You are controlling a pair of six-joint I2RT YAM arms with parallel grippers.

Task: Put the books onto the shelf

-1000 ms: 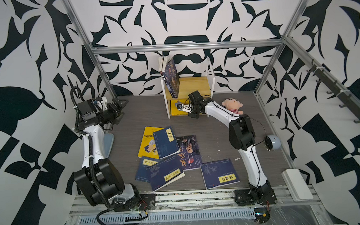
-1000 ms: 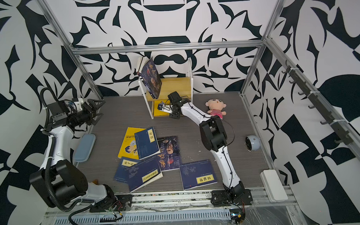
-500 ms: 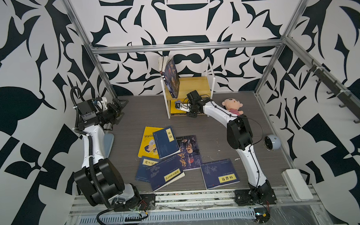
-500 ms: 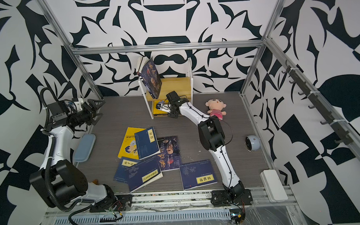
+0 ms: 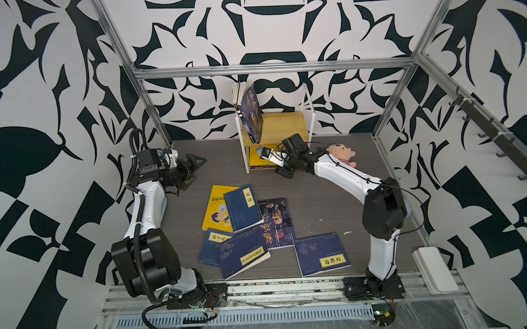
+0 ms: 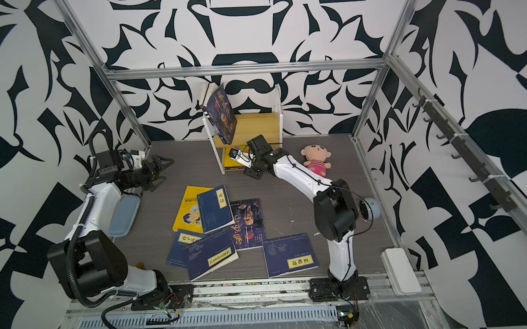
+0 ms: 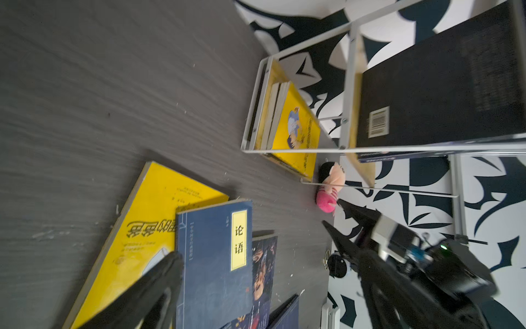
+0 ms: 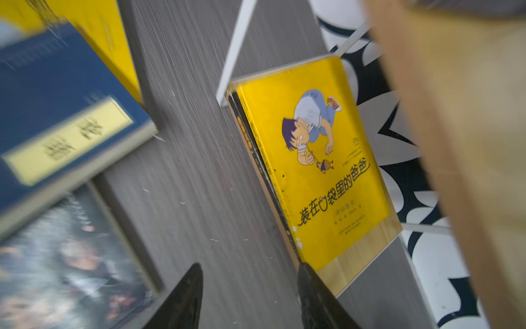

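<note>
The right gripper (image 8: 250, 273) has just let go, jaws apart and empty; the yellow book (image 8: 313, 171) now lies on the shelf (image 5: 282, 125), lower tier. Left gripper (image 5: 193, 166) hangs wide open, empty; six books (image 5: 242, 211) remain

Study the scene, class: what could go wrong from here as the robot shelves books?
1. The right gripper has its jaws apart, one tip by the corner of the yellow book on the lower board; pulling back could drag it out.
2. The dark books lean tilted on the upper board of the shelf; a knock might topple them.
3. The loose books overlap on the table, so lifting one may shift others.
</note>
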